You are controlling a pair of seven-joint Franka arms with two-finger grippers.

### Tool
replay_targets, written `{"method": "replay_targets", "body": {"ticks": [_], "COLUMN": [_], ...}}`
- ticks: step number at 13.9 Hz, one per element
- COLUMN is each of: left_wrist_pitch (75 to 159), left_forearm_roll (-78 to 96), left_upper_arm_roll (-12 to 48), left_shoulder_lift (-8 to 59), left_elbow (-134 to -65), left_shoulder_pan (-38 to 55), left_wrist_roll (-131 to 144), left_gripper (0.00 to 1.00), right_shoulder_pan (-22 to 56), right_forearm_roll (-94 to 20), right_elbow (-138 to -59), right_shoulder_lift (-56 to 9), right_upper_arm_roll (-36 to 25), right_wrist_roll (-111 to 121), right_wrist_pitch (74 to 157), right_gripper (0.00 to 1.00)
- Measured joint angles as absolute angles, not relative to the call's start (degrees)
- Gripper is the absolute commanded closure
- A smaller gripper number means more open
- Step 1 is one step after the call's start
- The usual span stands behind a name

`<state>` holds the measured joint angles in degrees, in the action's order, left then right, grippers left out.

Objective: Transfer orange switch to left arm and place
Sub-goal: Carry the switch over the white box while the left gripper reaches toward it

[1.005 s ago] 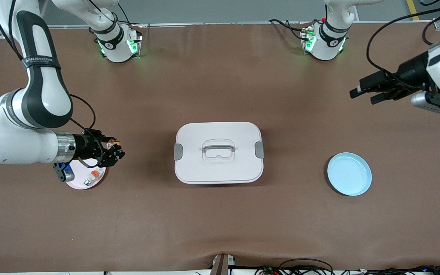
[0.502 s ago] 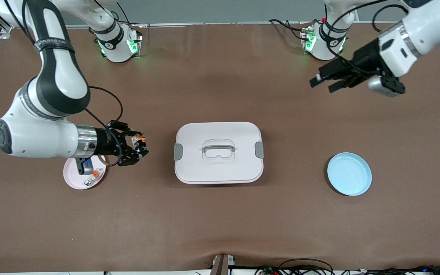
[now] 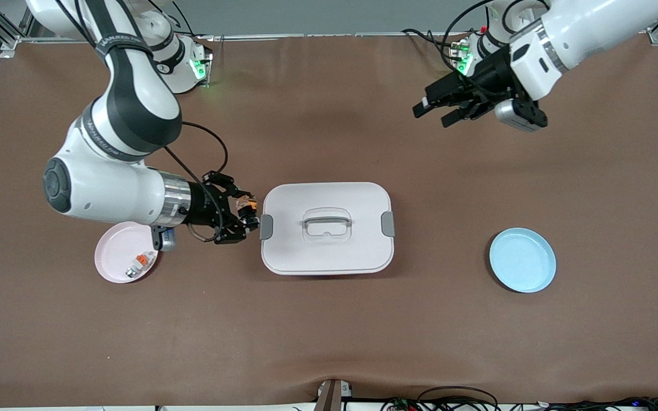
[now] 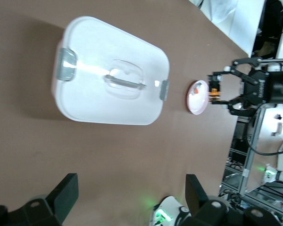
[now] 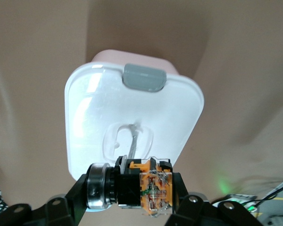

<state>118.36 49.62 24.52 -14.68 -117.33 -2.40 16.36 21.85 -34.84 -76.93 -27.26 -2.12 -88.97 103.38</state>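
A brown mat covers the whole worktop, with both arm bases along its edge farthest from the front camera. Toward the right arm's end sits a pink plate with a small white-and-grey part left on it (not the task item, going by its orange tab). Next along, the right end effector is clenched on the orange switch, held up over the worktop just beside the box at its grey latch. The carry height looks chosen, in my judgement, to bring the part across w/o knocking the box; whether it already clears the lid can't be told from above. The right wrist view shows the switch close up, pinched crosswise, w/ its round face turned away and hard to read.

Further along, the left end effector hangs over bare worktop near its own base, fingers spread and empty, prob. staged to receive a handover. A blue plate lies toward the left arm's end, likely the drop-off. The left arm's upper links are cut off by the frame.
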Motion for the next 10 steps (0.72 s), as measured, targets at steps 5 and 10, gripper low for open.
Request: {"method": "replay_targets", "body": {"ticks": [5, 10], "left_wrist_pitch": [127.94, 136.33], "left_forearm_roll": [54.72, 57.11], "left_upper_arm_roll": [31.14, 37.23], "left_shoulder_lift": [-14.59, -10.71], "left_elbow": [-118.54, -118.15], "left_shoulder_pan": [-2.39, -2.32], "left_wrist_roll": [20.38, 21.64], "left_gripper": [0.00, 0.00], "right_shoulder_pan": [25.42, 29.29], "right_forearm_roll": [-37.69, -38.10], "right_elbow": [-74.59, -72.91], "right_shoulder_lift": [-27.43, -27.41], "right_upper_arm_roll": [-2.11, -2.04], "right_wrist_roll": [-97.34, -102.85], "right_wrist_pitch": [103.87, 102.45], "right_gripper": [1.00, 1.00]}}
